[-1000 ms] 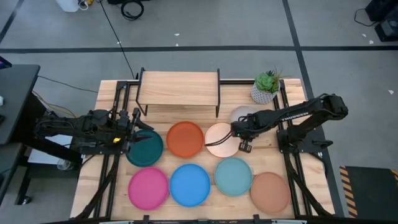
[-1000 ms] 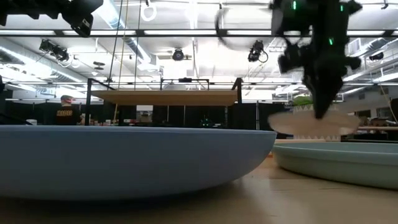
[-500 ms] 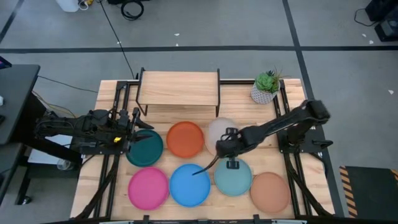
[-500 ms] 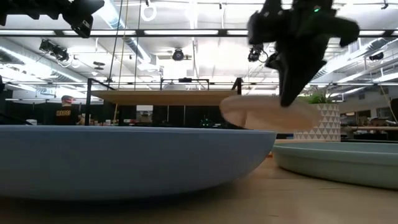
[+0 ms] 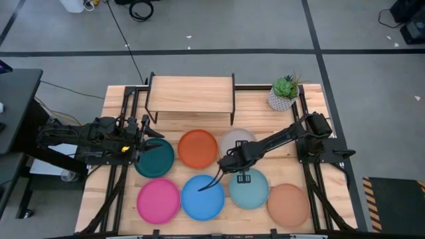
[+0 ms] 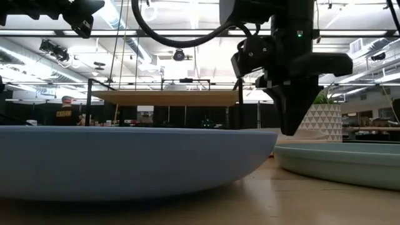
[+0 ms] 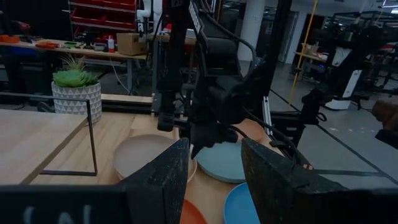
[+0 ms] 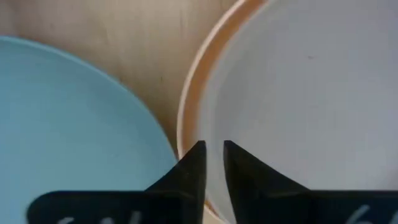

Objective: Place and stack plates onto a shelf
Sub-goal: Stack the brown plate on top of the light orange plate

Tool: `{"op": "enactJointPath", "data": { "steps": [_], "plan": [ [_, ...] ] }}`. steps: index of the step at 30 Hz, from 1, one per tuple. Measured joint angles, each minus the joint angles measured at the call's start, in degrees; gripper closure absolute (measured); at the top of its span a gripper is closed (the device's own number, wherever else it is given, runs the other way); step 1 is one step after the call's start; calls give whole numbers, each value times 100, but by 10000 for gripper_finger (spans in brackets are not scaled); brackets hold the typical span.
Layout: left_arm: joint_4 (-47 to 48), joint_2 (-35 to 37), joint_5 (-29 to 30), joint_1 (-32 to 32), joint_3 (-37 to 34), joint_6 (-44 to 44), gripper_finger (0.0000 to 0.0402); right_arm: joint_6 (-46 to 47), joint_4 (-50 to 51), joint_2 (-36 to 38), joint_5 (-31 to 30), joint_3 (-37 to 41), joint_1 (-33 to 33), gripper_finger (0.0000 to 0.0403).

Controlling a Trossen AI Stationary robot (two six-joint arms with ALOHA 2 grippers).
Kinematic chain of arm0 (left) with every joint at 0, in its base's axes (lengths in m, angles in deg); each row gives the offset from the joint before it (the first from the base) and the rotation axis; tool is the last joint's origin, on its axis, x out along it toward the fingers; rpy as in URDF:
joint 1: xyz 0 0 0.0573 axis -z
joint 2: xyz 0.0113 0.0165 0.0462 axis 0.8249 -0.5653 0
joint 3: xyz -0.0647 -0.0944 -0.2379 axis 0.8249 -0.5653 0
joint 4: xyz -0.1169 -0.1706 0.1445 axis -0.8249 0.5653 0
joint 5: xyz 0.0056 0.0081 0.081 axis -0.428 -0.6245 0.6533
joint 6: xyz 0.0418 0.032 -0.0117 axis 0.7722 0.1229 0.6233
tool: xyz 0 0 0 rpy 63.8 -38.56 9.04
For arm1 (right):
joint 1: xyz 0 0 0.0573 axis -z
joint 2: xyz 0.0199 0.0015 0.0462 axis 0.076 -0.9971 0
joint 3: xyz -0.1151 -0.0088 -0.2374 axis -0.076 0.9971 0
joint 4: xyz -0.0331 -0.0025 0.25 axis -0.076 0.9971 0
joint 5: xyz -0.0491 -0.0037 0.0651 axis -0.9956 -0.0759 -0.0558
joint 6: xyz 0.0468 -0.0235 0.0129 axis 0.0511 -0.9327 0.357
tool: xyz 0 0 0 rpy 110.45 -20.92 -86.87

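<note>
Plates are all lying on the table [image 5: 254, 101] in two rows in front of the shelf [image 5: 190, 93], which is standing bare at the back edge. At the left edge the left gripper [image 5: 151, 135] is waiting over the dark teal plate [image 5: 154, 159], its fingers partly open and holding nothing. The pink plate [image 5: 159, 199] is sitting in front of that one, with the orange plate [image 5: 198, 147] and blue plate [image 5: 202, 197] beside them.

Right of the orange one, the grey plate [image 5: 238, 138] is resting inside the cream plate [image 8: 189, 106], judging by the peach rim showing round it in the right wrist view. The right gripper [image 5: 232, 161] is pointing down at the front rim of this pair. Its fingers are narrowed to a slit and appear to be letting go of the grey plate. The pale teal plate [image 5: 249, 188] is lying just in front, the tan plate [image 5: 288, 203] is sitting towards the front right corner, and a plant [image 5: 284, 93] is standing at the back right.

The step in hand looks like leaving the grey plate stacked on the cream one. A later rim pick for the shelf would be calling for a deep, firm bite on the rim, a level lift so the grey plate is not sliding off, and a path clearing the orange plate and the shelf's black leg. Setting down on one half would be leaving room for a second stack.
</note>
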Motion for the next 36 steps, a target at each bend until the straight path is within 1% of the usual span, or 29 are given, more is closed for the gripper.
{"op": "enactJointPath", "data": {
  "steps": [5, 9, 12, 14, 16, 20, 23, 28, 31, 36],
  "plan": [
    [4, -2, 0, 0, 0, 4, 244, 142, 179, 107, 18, -39, -2, 281],
    [25, -2, 0, -1, 0, 7, 244, 502, 359, 402, 22, -107, -54, 257],
    [96, -2, 0, -1, 0, 10, 244, 614, 348, 619, 95, -52, -148, 255],
    [117, -2, -2, 0, 0, 11, 244, 698, 407, 748, -196, 110, -171, 257],
    [187, -2, -2, -1, 0, 7, 244, 941, 498, 871, -197, 303, -89, 261],
    [413, -2, -6, 0, 0, -172, 244, 1267, 396, 1059, 46, 722, -81, 266],
    [528, -2, -7, 0, -1, -312, 244, 1724, 278, 1182, 293, 925, -237, 267],
    [575, -2, -7, -1, -2, -455, 244, 2607, 278, 1187, 378, 1047, -636, 268],
    [621, -2, -7, -1, -2, -455, 244, 2877, 212, 1187, 663, 1246, -808, 268],
    [664, -2, -6, 0, -2, -404, 244, 3163, 185, 1187, 1177, 1639, -854, 268]
  ]
}}
